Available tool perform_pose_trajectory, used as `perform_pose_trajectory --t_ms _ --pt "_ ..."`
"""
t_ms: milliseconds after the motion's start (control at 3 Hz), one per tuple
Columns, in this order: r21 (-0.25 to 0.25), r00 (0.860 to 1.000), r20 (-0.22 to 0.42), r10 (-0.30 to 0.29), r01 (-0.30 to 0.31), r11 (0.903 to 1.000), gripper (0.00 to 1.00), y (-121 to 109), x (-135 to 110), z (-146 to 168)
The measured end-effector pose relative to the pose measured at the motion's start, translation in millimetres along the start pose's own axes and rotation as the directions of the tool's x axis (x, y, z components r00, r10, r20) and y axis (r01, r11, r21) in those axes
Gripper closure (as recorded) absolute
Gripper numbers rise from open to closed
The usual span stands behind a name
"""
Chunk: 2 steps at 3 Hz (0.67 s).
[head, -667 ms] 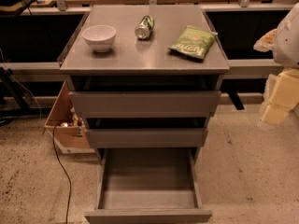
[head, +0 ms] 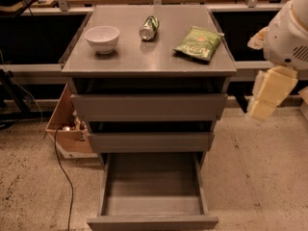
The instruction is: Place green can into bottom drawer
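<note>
Green can lay on its side on the cabinet top, between bowl and crisp bag. Bottom drawer stood pulled out, ready to receive it. Gripper hung beside the cabinet, well apart from the can; it was open.

On my feed, cabinet top: bowl at 9 o'clock, can at 12, crisp bag at 3 — gripper farther out at 3, bottom drawer at 6.
</note>
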State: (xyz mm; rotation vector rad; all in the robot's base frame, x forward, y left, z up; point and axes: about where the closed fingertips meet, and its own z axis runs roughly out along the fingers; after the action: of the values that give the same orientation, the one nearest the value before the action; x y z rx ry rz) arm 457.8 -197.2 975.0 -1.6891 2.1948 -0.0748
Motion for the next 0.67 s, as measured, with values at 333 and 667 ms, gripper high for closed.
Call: perform_pose_trajectory --t_ms 333,667 --pt "0.012 0.996 0.087 -0.033 0.033 0.9994 0.00 -21 -51 34" --pt "0.030 0.980 0.196 -0.041 0.035 0.9989 0.00 -58 -112 79"
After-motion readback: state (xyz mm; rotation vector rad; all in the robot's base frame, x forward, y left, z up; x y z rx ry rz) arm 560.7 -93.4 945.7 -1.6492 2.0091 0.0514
